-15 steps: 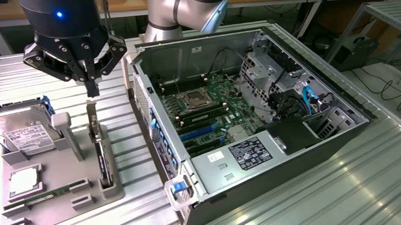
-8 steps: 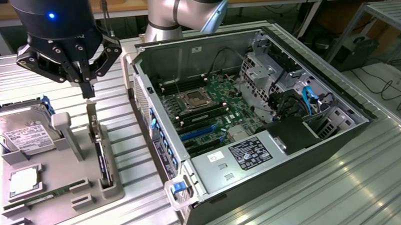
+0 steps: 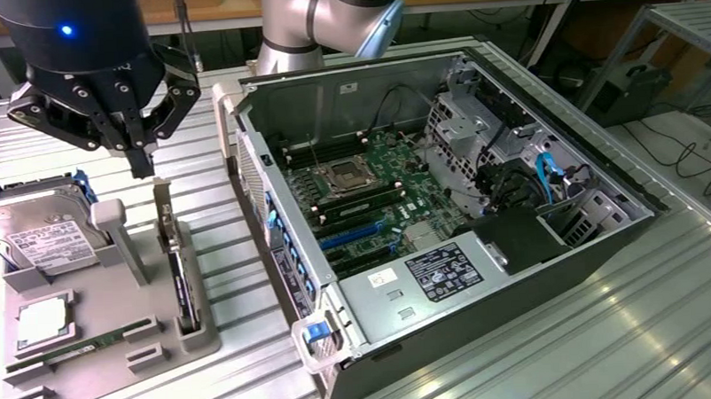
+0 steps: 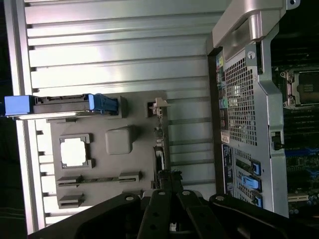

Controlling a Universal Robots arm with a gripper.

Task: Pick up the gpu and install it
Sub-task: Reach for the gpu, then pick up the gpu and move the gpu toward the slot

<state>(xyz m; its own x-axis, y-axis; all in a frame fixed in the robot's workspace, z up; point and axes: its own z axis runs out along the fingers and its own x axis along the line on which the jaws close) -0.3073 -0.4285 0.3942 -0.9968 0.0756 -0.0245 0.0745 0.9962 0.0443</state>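
The gpu (image 3: 182, 285) stands edge-on as a dark strip in a slot along the right side of the grey parts tray (image 3: 207, 339), on the exterior view's left. The wrist view shows it as a thin dark card (image 4: 159, 149) with a silver bracket at its far end. My gripper (image 3: 142, 164) hangs above the tray's far end, just over the end of the gpu and apart from it. Its black fingers (image 4: 168, 175) are shut together with nothing between them.
An open computer case (image 3: 547, 255) lies beside the tray, its motherboard (image 3: 373, 194) and blue slots (image 3: 352, 235) exposed. The tray also holds a silver hard drive (image 3: 44, 235), a processor chip (image 3: 47, 321) and a memory stick (image 3: 83, 345). The table is ribbed metal (image 3: 644, 331).
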